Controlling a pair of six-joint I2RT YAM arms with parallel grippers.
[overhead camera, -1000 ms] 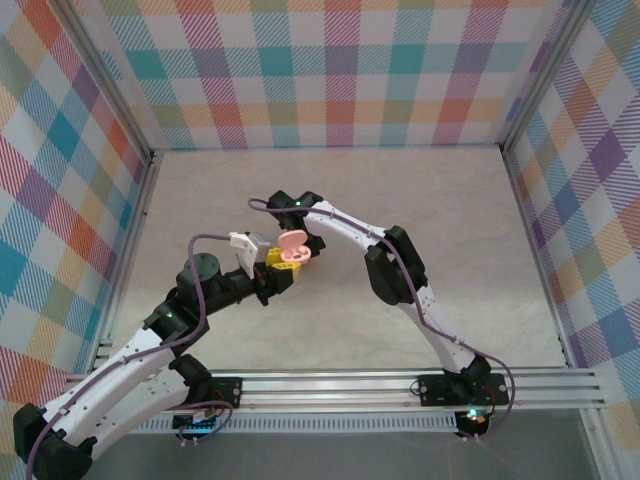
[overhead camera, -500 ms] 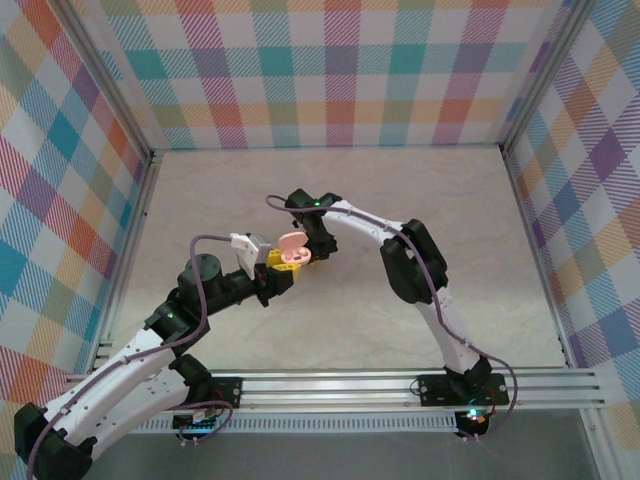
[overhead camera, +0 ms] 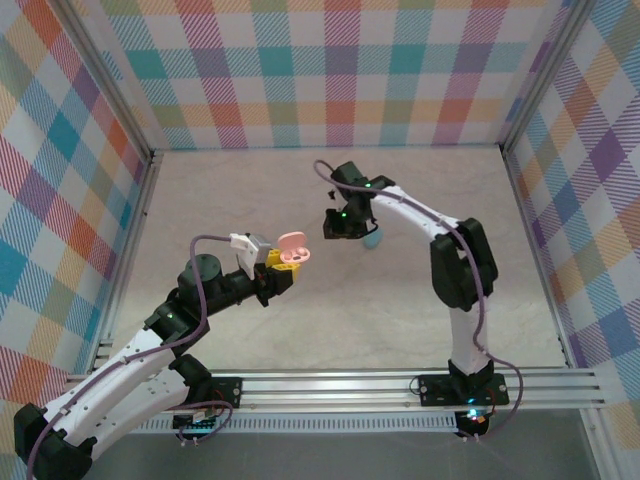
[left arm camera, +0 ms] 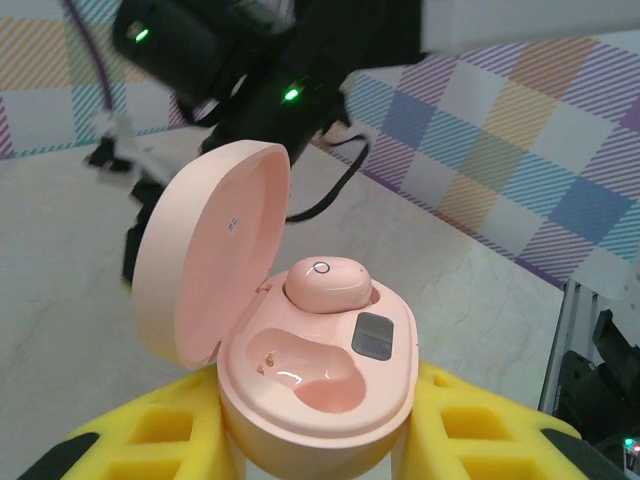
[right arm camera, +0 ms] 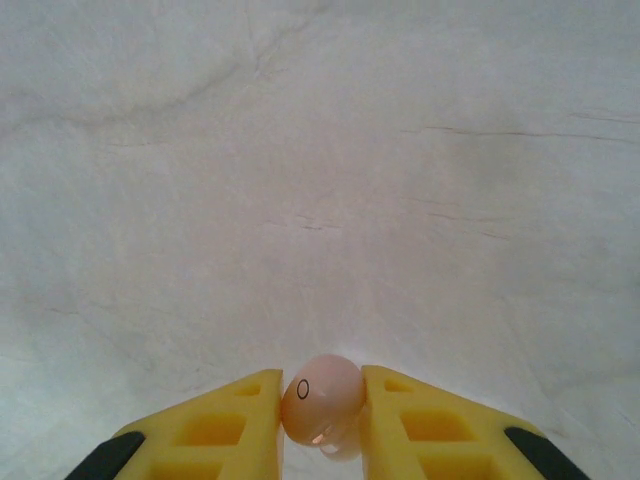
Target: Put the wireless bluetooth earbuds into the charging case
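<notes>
Away from the pink charging case (left arm camera: 330,410), behind which it was down near the table top a second ago, the right gripper (right arm camera: 322,385) now pinches a pale pink earbud (right arm camera: 322,400) between its yellow fingertips over the table (right arm camera: 300,150). The left gripper (overhead camera: 284,266) clamps the open case; the other pink earbud (left arm camera: 328,284) sits in its farther half, while the nearer socket (left arm camera: 300,375) lies empty.

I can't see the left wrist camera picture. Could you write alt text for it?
An open pale pink charging case sits between the yellow fingers of the left gripper, with one pink earbud seated in its far slot and the near slot empty. Behind are the dark right arm and a plaid wall.
</notes>
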